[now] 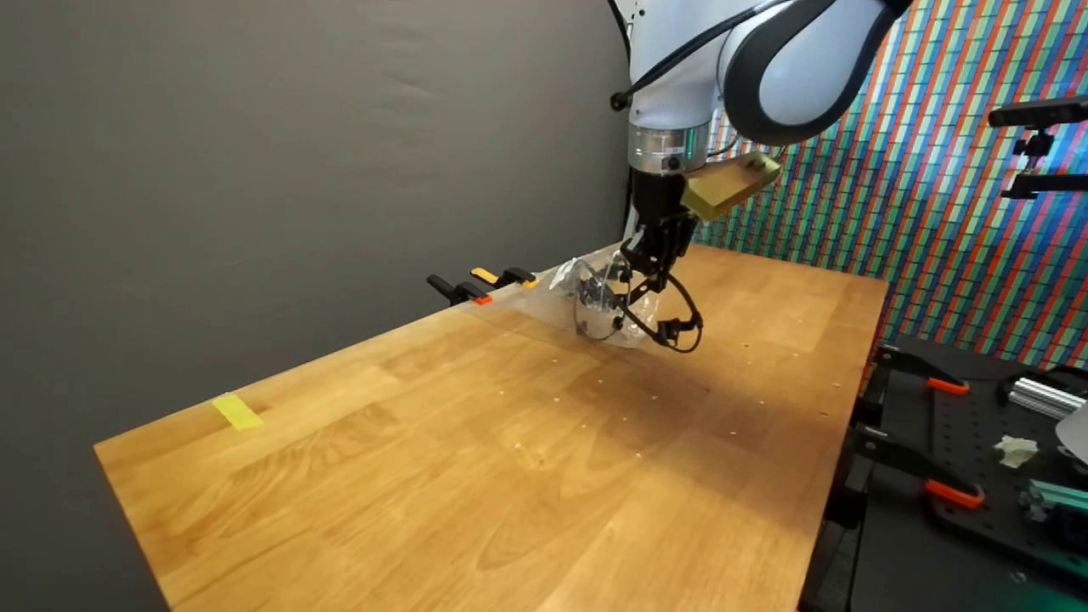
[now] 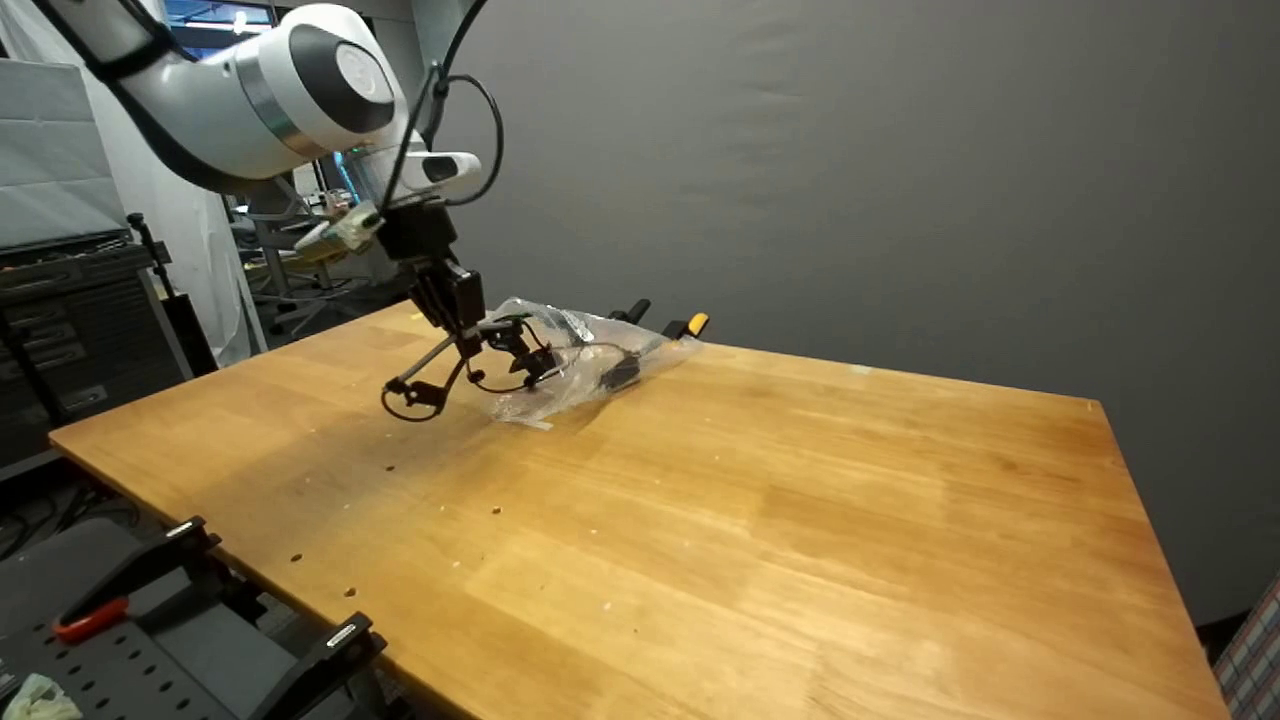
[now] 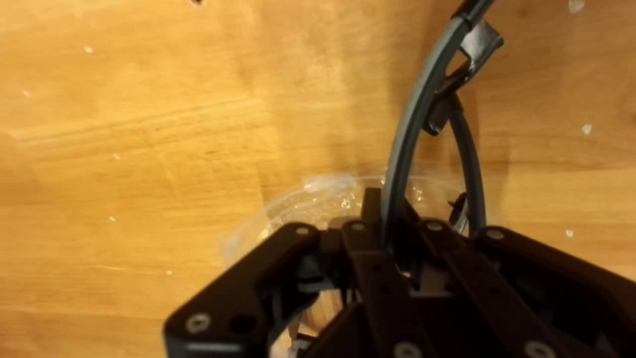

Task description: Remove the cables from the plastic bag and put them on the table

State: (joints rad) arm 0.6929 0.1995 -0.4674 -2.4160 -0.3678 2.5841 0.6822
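My gripper (image 1: 653,282) is shut on black cables and hangs a little above the table; it also shows in an exterior view (image 2: 467,345) and the wrist view (image 3: 390,214). Looped cables (image 2: 415,393) with dark connectors hang out beside the jaws. A grey cable loop (image 3: 407,129) with a connector rises from between the fingers in the wrist view. The clear plastic bag (image 2: 535,403) lies crumpled on the table just beside the gripper; it also shows in an exterior view (image 1: 557,297). A dark cable part (image 2: 621,372) shows at the bag, seemingly through its film. How many cables the jaws hold is hidden.
The wooden table (image 1: 510,459) has small holes and white specks. Clamps (image 1: 501,278) grip its back edge behind the bag, and more clamps (image 1: 926,467) stand at its side edge. Yellow tape (image 1: 237,411) is stuck near a corner.
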